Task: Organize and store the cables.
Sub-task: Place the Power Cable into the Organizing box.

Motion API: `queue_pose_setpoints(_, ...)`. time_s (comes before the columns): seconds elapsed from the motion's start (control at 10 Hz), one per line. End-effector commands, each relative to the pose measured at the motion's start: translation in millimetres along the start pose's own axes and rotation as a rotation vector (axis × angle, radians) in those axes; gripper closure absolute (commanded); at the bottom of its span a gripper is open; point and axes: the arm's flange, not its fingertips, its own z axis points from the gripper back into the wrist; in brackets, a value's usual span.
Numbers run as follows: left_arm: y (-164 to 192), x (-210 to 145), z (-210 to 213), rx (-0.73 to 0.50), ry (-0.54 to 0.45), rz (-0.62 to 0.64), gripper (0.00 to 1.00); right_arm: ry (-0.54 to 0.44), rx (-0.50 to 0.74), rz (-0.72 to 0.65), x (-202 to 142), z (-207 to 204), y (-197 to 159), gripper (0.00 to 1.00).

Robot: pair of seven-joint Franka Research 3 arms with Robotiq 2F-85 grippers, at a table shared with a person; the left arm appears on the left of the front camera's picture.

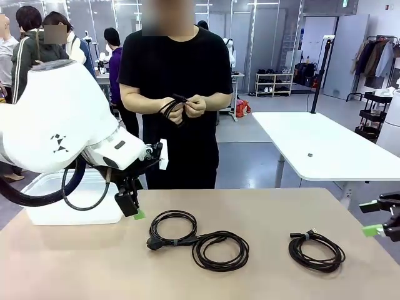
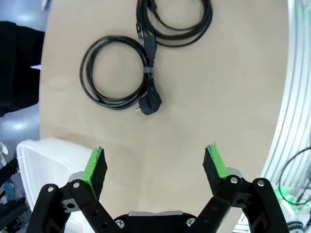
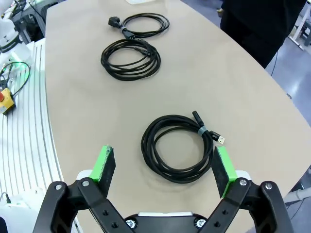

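**Front view.** On a pale beige tabletop [image 1: 75, 269], a plug-ended coil of thin black cord [image 1: 173, 226], lying flat. Touching its right side, a second black cord coil [image 1: 220, 250]. Well to the right, a third black coil with a small connector [image 1: 316, 250]. Just left of the plug-ended coil, the left gripper [image 1: 134, 212], hanging well above the table. Far to the right, the right gripper [image 1: 373, 217], spread and empty. Beyond the plug-ended coil, a person's hands [image 1: 190, 106] holding a fourth black cable [image 1: 172, 109]. To the left, a white plastic tub [image 1: 75, 200].

**Left wrist view.** Left gripper [image 2: 155, 165] wide open, gripping nothing, with the plug-ended coil [image 2: 114, 73] ahead and the tub [image 2: 34, 155] beside one finger.

**Right wrist view.** Right gripper [image 3: 165, 167] fully spread and holding nothing, poised off to the side of the third black coil [image 3: 177, 148], with the plug-ended coil [image 3: 146, 24] farthest off.

**Handling.** Probably light, limp and springy, and apt to sag or unwind when lifted. Best pinched across the bundled strands near the tie rather than at the plug.

**Surface and room.** Smooth, matte tabletop with the cords flat against it, so fingertips likely need to come right down to it. Around it, an open hall with white tables, racks and bystanders.
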Motion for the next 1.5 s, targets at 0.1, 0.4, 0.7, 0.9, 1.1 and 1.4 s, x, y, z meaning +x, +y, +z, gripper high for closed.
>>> queue_pose_setpoints(0.1,0.0,0.0,0.0,0.0,0.0,0.0,0.0,0.0,0.0,0.0,0.0,0.0,0.0,0.0)
queue_pose_setpoints(0.4,0.0,0.0,0.0,0.0,0.0,0.0,0.0,0.0,0.0,0.0,0.0,0.0,0.0,0.0)
queue_pose_setpoints(0.7,-11.4,1.6,-4.5,-0.076,0.084,0.035,0.0,0.0,0.0,0.0,0.0,0.0,0.0,0.0)
queue_pose_setpoints(0.9,-6.4,26.5,-35.6,-0.129,0.176,0.031,0.0,0.0,0.0,0.0,0.0,0.0,0.0,0.0)
queue_pose_setpoints(1.1,7.4,53.0,-72.0,-0.186,0.205,0.009,0.0,0.0,0.0,0.0,0.0,0.0,0.0,0.0)
queue_pose_setpoints(1.4,12.7,70.8,-133.1,-0.218,0.254,0.067,0.0,0.0,0.0,0.0,0.0,0.0,0.0,0.0)
